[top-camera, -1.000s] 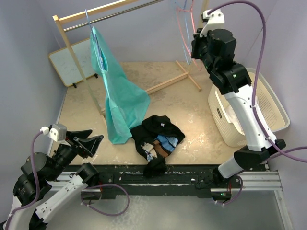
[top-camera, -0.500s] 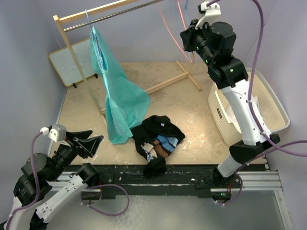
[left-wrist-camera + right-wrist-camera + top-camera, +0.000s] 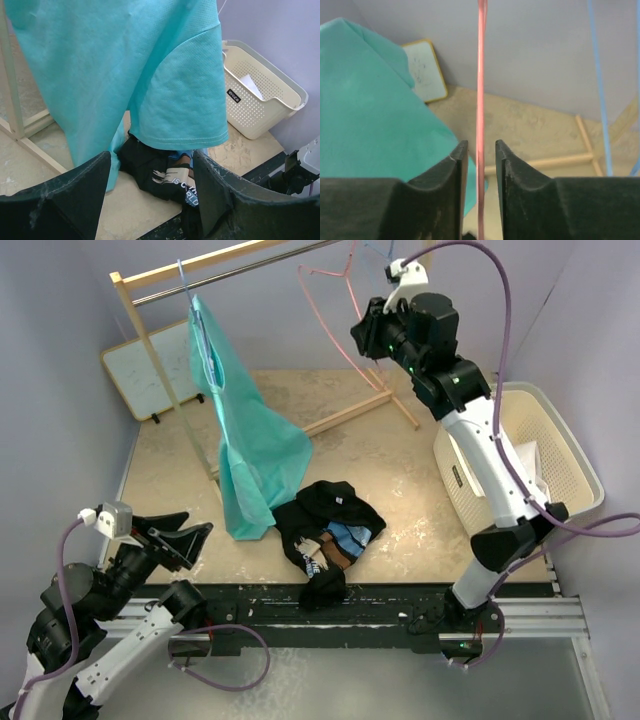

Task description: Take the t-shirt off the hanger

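The teal t-shirt (image 3: 250, 440) hangs from a blue hanger (image 3: 184, 278) at the left end of the wooden rack's rail (image 3: 230, 262). It fills the left wrist view (image 3: 125, 65) and shows at the left of the right wrist view (image 3: 365, 100). My left gripper (image 3: 190, 537) is open and empty, low at the near left, facing the shirt's hem (image 3: 150, 157). My right gripper (image 3: 362, 335) is high by the rail, its jaws narrowly apart around the wire of a bare pink hanger (image 3: 330, 315), which runs straight between them (image 3: 481, 75).
A pile of black clothes (image 3: 325, 520) lies on the floor below the shirt (image 3: 155, 170). A white perforated basket (image 3: 560, 460) stands at the right. A whiteboard (image 3: 145, 365) leans at the back left. Another blue hanger (image 3: 597, 75) hangs to the right.
My right gripper has moved left along the rail, and the pink hanger has swung left with it. The left arm and the teal t-shirt have stayed put.
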Action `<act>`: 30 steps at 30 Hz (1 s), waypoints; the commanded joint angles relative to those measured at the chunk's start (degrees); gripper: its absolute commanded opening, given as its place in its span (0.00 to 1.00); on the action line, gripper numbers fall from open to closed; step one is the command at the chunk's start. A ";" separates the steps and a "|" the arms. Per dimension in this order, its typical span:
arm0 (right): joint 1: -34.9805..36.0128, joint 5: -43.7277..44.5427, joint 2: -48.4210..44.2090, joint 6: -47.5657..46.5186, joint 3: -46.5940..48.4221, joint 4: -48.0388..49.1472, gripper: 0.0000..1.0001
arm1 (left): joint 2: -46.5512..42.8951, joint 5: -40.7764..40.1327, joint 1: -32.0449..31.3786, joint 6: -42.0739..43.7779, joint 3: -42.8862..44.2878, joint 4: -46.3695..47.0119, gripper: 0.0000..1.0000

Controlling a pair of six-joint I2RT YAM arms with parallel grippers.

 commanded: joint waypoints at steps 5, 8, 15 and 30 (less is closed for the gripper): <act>0.03 -2.14 -21.69 2.70 -25.57 8.62 0.70 | -0.02 -1.16 0.12 -1.04 -0.15 1.30 0.81; 0.03 -4.42 -28.56 4.61 -34.74 8.16 0.78 | 0.30 -1.34 0.11 -1.13 -0.10 1.24 0.82; 4.79 -9.90 -39.24 8.79 -57.78 4.84 0.86 | -0.05 -2.24 0.08 -1.57 -0.02 0.78 0.83; 22.64 -10.04 -34.49 13.88 -81.67 16.45 0.99 | 2.98 -3.32 0.08 -2.00 0.29 0.19 0.82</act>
